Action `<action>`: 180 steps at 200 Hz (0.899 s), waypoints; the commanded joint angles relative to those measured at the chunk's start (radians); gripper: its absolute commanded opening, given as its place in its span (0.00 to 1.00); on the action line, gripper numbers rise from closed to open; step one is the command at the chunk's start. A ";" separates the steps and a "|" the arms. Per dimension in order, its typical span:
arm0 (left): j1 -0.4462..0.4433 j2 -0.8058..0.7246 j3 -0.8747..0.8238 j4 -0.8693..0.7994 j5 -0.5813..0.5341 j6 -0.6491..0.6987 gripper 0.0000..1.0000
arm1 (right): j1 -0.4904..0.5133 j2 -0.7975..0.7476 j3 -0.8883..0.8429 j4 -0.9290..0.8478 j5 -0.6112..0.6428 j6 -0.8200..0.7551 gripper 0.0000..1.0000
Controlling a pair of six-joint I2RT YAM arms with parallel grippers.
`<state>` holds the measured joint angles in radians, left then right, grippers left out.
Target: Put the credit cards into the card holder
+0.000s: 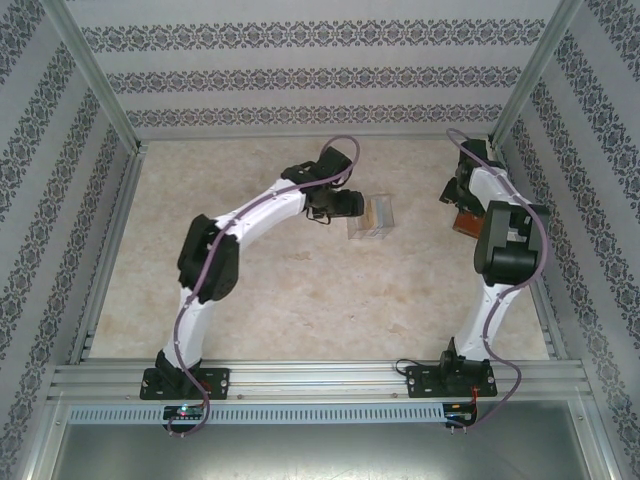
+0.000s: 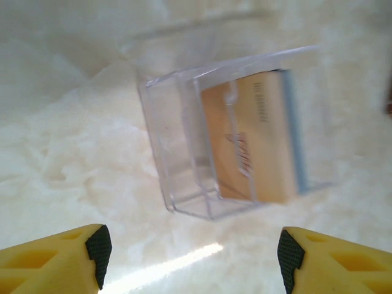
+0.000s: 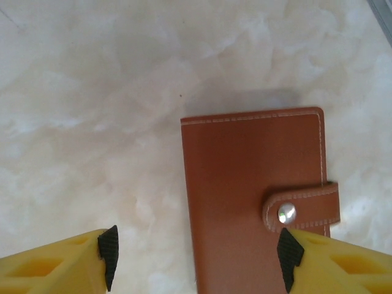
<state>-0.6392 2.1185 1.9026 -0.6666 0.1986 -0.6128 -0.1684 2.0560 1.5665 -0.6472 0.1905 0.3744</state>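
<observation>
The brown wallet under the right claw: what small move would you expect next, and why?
Probably the right claw lowers to unsnap the strap on the wallet: it lies closed on the table, with the open claw hovering over it, while the cards sit in the clear box below the open left claw.
</observation>
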 commanded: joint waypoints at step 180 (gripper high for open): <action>0.042 -0.594 -0.551 0.070 -0.194 0.070 0.73 | 0.049 -0.280 -0.304 -0.043 0.038 -0.018 0.00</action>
<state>-0.6083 1.5639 1.3903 -0.6167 0.0208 -0.5636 -0.1616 1.9358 1.3785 -0.7231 0.2314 0.3111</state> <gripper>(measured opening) 0.728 0.065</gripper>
